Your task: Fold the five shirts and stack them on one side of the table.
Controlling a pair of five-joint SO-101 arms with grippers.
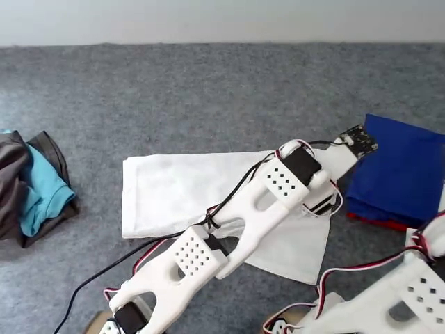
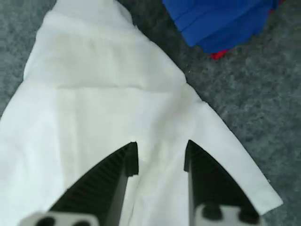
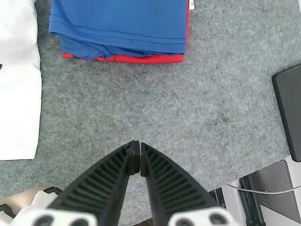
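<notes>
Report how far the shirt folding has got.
Done: a folded blue shirt sits on a folded red shirt at one side. In hand: the white shirt lies partly folded, the left end effector open over it; the right end effector is shut above bare table. Still to do: the teal shirt and dark shirt, crumpled at the left side.

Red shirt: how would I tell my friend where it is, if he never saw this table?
Find the grey table, then look beside the spread white shirt. The red shirt lies folded under the blue shirt. Just its thin red edge peeks out.
</notes>
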